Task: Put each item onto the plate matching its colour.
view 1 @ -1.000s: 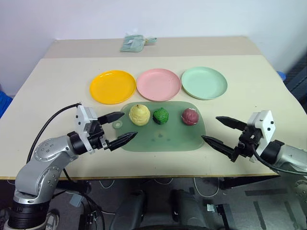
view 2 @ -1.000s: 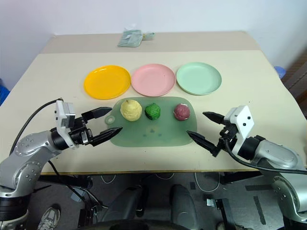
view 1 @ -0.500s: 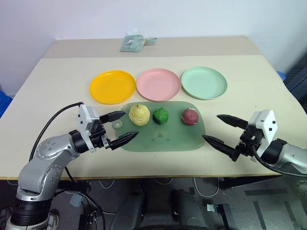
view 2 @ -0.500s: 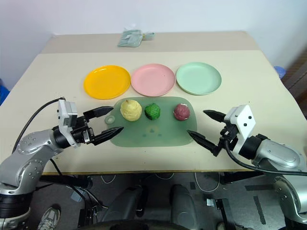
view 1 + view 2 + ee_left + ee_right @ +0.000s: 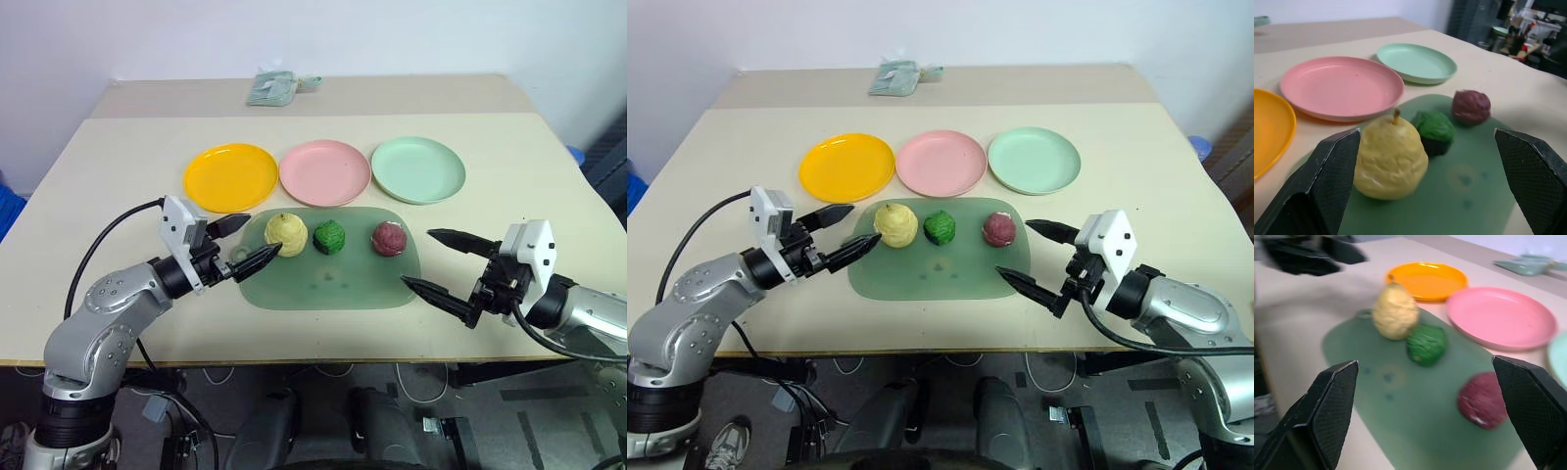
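Both pincers gape wide, empty: left pincer beside the yellow pear at frame centre, right pincer lower right, near the red ball.

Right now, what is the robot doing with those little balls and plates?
It is sorting by colour and hasn't picked anything up. The yellow ball, green ball and red ball sit on the green mat. The orange-yellow plate, pink plate and mint plate are empty. The open left pincer is by the yellow ball; the open right pincer is beside the mat.
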Controlling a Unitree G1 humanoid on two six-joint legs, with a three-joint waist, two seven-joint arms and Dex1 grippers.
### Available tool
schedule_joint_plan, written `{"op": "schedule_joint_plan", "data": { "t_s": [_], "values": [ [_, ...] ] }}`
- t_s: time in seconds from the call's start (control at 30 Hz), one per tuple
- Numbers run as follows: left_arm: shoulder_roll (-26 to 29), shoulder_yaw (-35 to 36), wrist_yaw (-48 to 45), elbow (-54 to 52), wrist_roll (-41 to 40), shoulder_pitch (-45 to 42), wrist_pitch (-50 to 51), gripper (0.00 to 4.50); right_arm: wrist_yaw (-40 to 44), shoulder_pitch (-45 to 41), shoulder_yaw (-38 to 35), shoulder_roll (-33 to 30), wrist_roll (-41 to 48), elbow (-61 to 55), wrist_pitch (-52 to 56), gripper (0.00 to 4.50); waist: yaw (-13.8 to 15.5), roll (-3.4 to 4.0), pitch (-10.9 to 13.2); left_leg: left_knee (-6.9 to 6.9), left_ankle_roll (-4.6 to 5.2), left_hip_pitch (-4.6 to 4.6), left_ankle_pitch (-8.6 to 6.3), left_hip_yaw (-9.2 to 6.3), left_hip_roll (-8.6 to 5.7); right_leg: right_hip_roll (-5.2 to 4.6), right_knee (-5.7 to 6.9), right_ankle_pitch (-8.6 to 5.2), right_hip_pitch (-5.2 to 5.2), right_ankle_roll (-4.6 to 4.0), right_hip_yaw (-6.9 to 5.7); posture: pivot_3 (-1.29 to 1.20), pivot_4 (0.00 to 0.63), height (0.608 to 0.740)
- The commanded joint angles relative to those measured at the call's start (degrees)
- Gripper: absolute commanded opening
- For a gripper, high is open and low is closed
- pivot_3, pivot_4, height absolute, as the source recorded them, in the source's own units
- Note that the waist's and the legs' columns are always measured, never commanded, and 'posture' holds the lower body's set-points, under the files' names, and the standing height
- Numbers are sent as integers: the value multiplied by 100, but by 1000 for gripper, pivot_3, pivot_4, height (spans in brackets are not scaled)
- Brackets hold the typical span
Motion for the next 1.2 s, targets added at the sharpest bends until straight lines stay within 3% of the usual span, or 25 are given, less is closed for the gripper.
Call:
{"op": "schedule_joint_plan", "data": {
  "t_s": [0.03, 0.43, 0.53, 0.63, 0.93, 1.13, 1.2],
  "values": [
    [-88, -151, 453, -13, 133, -244, 285, 4500, 161, -230, 127, -77, 29, -62, -169, 4452, -2, 0, 0, 0, 0, 0, 0, 0, 0, 0, 0, 1, 0, 3, 0, 0, 150, 740],
    [-466, -804, 801, 986, 1103, -904, 16, 4500, 6, -632, 409, -102, -123, -32, -63, 4452, 19, 0, 0, 2, 0, -1, 0, 0, -1, 0, 0, 2, 0, 3, 0, 0, 150, 740],
    [-484, -823, 700, 1120, 1225, -907, -65, 3629, 11, -624, 370, -115, -124, -25, -60, 4500, -3, 0, 0, 0, 0, -1, 0, 0, -1, 0, 0, 3, -1, 4, 0, 0, 150, 740],
    [-545, -845, 618, 1237, 1329, -932, -215, 2126, 14, -591, 333, -122, -152, -10, -76, 4500, -7, 0, 0, -1, 0, 0, 0, 0, 0, 1, 2, 3, -3, 4, 0, 0, 150, 740],
    [-816, -576, 644, 1615, 1482, -1095, -653, 2126, 119, -412, 274, -85, -318, 146, -302, 4500, 10, -1, 0, 4, 0, -2, 0, 0, -1, 0, 1, 4, -1, 5, -1, 0, 150, 740],
    [-842, -322, 408, 1594, 1013, -1179, -339, 2126, 269, -267, 246, -38, -444, 333, -601, 4500, -9, 0, 0, 2, 0, -1, 0, 0, -1, 1, 2, 5, -2, 7, -1, 0, 150, 740],
    [-735, -367, 368, 1581, 1060, -1204, -257, 2624, 299, -204, 232, -14, -471, 366, -694, 4500, -6, -1, 0, 2, 0, 0, 0, 0, -1, 1, 3, 5, -2, 8, -1, 0, 150, 740]
  ]
}}
